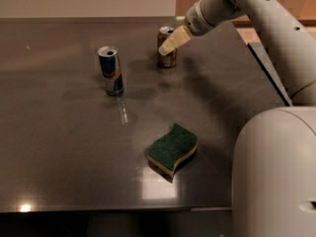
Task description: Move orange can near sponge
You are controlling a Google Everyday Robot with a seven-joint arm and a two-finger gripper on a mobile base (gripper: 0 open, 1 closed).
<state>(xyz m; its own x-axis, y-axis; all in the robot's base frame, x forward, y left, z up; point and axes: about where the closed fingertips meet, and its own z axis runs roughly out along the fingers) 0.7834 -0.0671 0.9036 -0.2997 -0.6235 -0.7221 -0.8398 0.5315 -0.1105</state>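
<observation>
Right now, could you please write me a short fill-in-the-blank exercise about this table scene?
The wavy sponge has a yellow base and a top coloured ___.
The pale gripper is at the short stout can coloured ___, not the taller blue and silver can.
Upright cans on the dark table number ___.
Missing words: green, orange, two.

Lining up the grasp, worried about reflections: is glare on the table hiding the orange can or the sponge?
Camera view: no. The brightest glare lies at the table's front left edge; a streak runs below the blue can. The orange can is dim, glare-free, the gripper overlapping its top; soft shadows surround both cans.
</observation>
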